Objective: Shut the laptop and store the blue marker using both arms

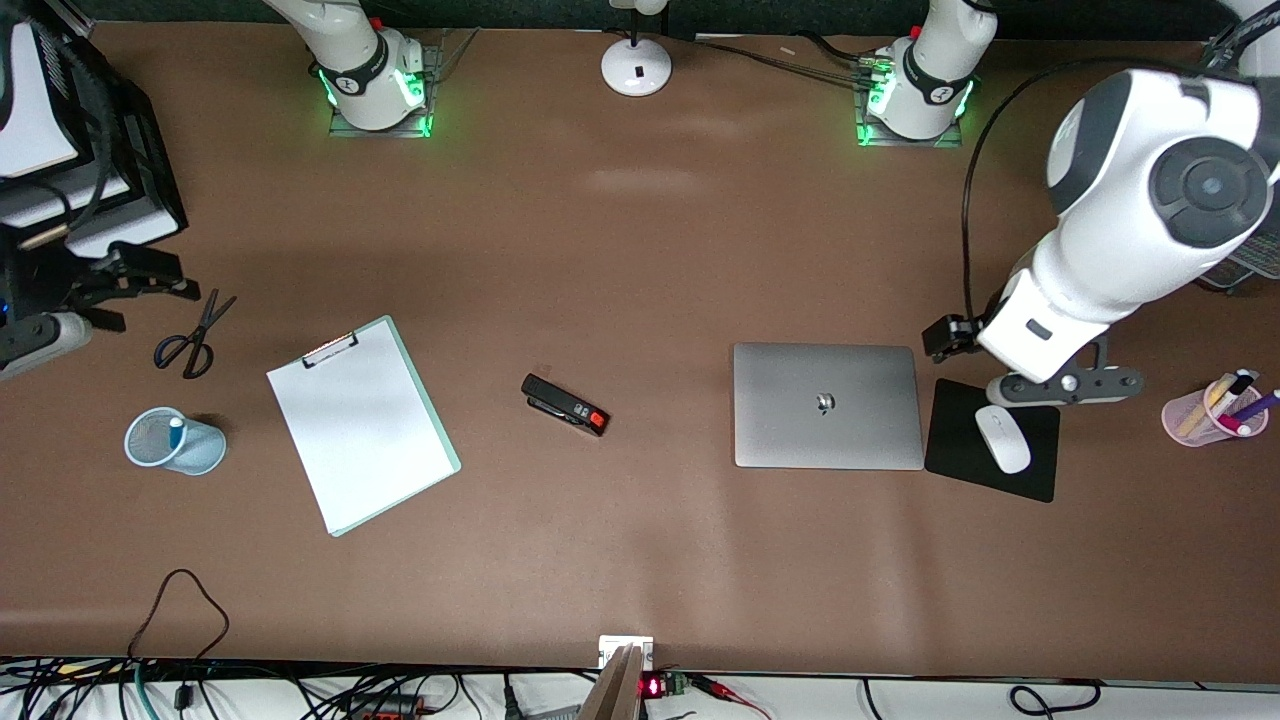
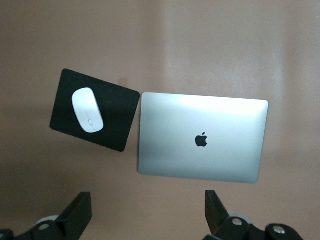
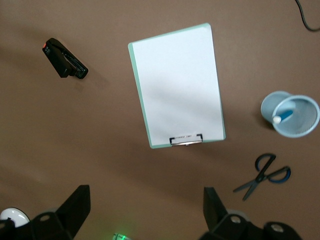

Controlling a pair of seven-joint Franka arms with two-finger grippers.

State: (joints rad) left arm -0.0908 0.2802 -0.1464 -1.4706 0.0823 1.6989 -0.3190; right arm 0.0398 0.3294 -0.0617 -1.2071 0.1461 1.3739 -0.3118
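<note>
The laptop [image 1: 825, 405] lies closed and flat on the table toward the left arm's end, its lid logo up; it also shows in the left wrist view [image 2: 200, 137]. The blue marker [image 1: 176, 430] stands in a pale blue mesh cup [image 1: 200, 455] at the right arm's end, pale tip up, and shows in the right wrist view [image 3: 283, 117]. My left gripper [image 1: 1065, 385] is open and empty, up in the air over the mousepad beside the laptop [image 2: 147, 212]. My right gripper [image 3: 146, 212] is open and empty, high over the table between its base and the clipboard.
A black mousepad [image 1: 950, 465] with a white mouse [image 1: 1003, 438] lies beside the laptop. A pink cup of markers [image 1: 1210, 418] stands at the left arm's end. A clipboard [image 1: 360, 430], a black stapler [image 1: 565, 405] and scissors [image 1: 192, 338] lie toward the right arm's end.
</note>
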